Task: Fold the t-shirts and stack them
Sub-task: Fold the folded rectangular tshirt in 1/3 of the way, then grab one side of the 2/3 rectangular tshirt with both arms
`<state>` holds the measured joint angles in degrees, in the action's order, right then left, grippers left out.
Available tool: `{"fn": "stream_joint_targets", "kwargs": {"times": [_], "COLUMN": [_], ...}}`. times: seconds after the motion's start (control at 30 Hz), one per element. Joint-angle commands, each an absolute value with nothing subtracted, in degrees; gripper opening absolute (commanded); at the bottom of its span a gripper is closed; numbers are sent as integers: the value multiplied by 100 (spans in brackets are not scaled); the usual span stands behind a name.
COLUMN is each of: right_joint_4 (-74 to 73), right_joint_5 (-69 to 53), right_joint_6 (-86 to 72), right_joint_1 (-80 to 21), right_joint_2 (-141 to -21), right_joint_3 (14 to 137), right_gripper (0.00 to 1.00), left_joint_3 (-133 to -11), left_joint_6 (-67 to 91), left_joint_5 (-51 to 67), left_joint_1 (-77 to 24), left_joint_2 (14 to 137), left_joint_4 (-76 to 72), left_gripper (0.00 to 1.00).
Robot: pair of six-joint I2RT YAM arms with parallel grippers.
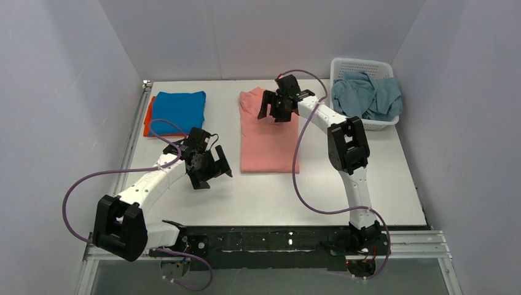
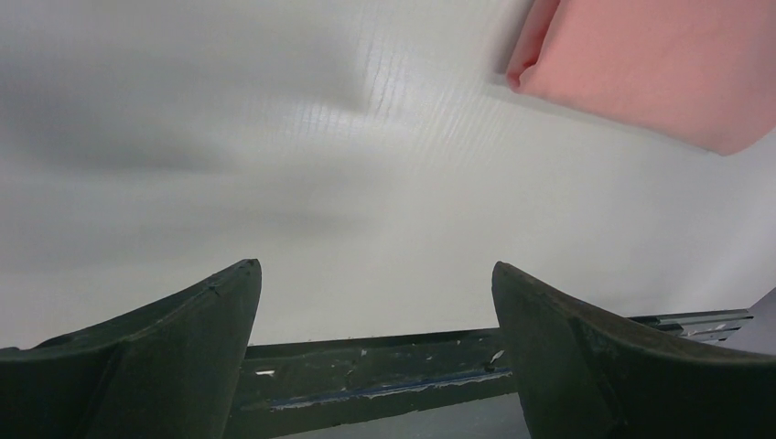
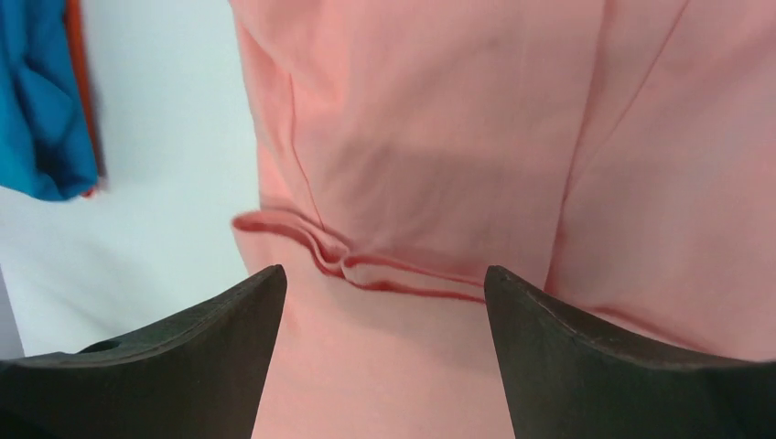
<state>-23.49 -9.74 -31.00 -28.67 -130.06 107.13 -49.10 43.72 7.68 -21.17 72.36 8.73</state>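
Top view shows the right claw [image 3: 384, 274] open and empty just above the salmon-pink cotton tee [image 3: 439, 137], folded narrow but not yet stacked; farther left a bright blue tee [image 1: 179, 110] tops an orange tee [image 1: 147, 123], while off right a crumpled grey-blue tee [image 1: 365, 95] waits in a white perforated basket [image 1: 359, 62].

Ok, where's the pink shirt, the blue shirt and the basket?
pink shirt [image 1: 269, 141], top view, middle of its folded body.
blue shirt [image 1: 179, 110], top view, middle of its top side.
basket [image 1: 361, 62], top view, its far white rim.
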Motion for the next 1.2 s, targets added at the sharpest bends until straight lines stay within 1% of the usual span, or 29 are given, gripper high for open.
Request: {"fn": "stream_joint_targets", "kwargs": {"times": [0.0,0.07,0.27,0.33,0.43,0.5,0.53,0.63,0.77,0.8,0.9,1.03,1.17], "right_joint_4": [-2945,-2994,-2250,-2088,-1950,-1791,-1665,-1311,-1368,-1401,-1412,-1367,-1388], "right_joint_5": [-625,-528,236,236,64,42,44,-179,-338,-336,-402,-443,-433], "right_joint_6": [-2847,-2804,-2995,-3100,-3324,-3538,-3660,-3834,-3872,-3902,-3960,-4165,-4312], "right_joint_1": [-2672,-2672,-2634,-2601,-2584,-2584,-2580,-2575,-2575,-2575,-2575,-2575,-2575], "right_joint_2": [-12897,-12435,-9989,-9283,-8516,-8178,-7981,-7685,-7639,-7664,-7763,-7837,-7910], "right_joint_3": [11653,11311,8061,7123,6107,5598,5341,4804,4747,4746,4705,4570,4547], "right_gripper": [88,89,91,91,91,91,90,88,86,86,85,84,81], "left_joint_3": [-4940,-5193,-5592,-5644,-5623,-5598,-5598,-5606,-5480,-5431,-5382,-5341,-5351], "left_joint_6": [4268,4213,4497,4595,4722,4813,4858,4947,5224,5269,5229,5307,5200], "left_joint_5": [752,823,1305,1442,1485,1559,1608,1618,1945,1980,1881,2008,1777], "left_joint_1": [-2127,-2127,-2127,-2127,-2136,-2137,-2136,-2136,-2168,-2183,-2214,-2238,-2326], "left_joint_2": [7287,7539,8526,8835,9169,9377,9471,9755,10035,10079,10172,10343,10366], "left_joint_4": [1187,1151,549,348,59,-234,-347,-530,-982,-1107,-1063,-1186,-1004], "left_gripper": [98,98,98,98,97,90,83,69,51,48,46,36,20]}}
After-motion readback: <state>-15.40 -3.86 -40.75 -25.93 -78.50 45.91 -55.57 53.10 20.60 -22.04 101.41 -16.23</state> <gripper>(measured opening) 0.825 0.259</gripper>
